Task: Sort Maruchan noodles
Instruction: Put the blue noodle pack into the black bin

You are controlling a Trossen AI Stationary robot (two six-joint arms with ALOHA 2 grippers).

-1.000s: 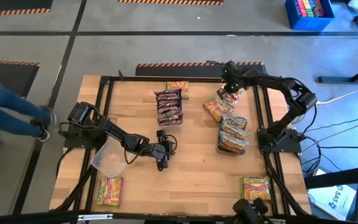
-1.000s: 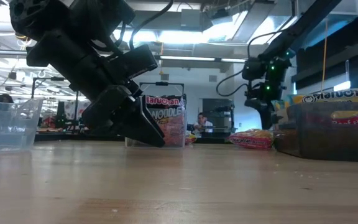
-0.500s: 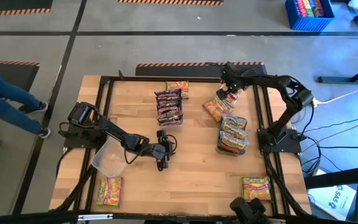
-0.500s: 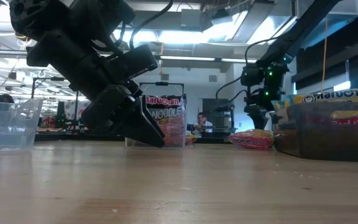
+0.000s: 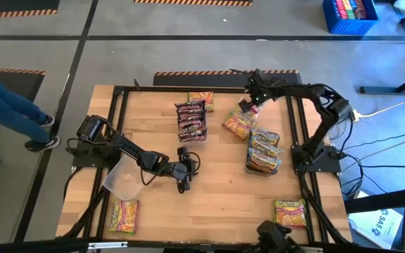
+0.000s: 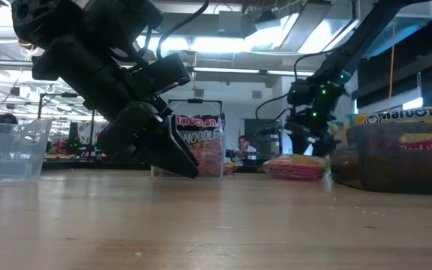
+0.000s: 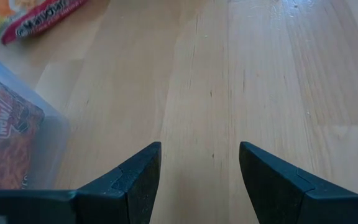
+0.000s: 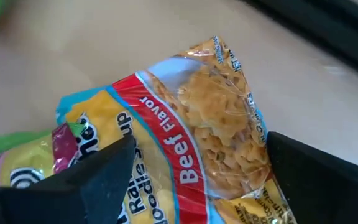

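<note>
My right gripper (image 5: 248, 107) hangs spread over the beef packet (image 5: 236, 124), apparently dropped short of its bin; left gripper (image 5: 185, 171) idles, parted, empty.

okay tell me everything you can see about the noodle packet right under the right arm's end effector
The Beef Flavor packet is a flat, crinkly plastic ramen pack, yellow with a red band and light blue edges, printed with a noodle picture. It lies on the wooden table near the far right side, just beyond the bin of stacked packets. The right end effector hangs open directly over it, fingers straddling the pack; no grip shows. Another packet edge shows beside it.
</note>
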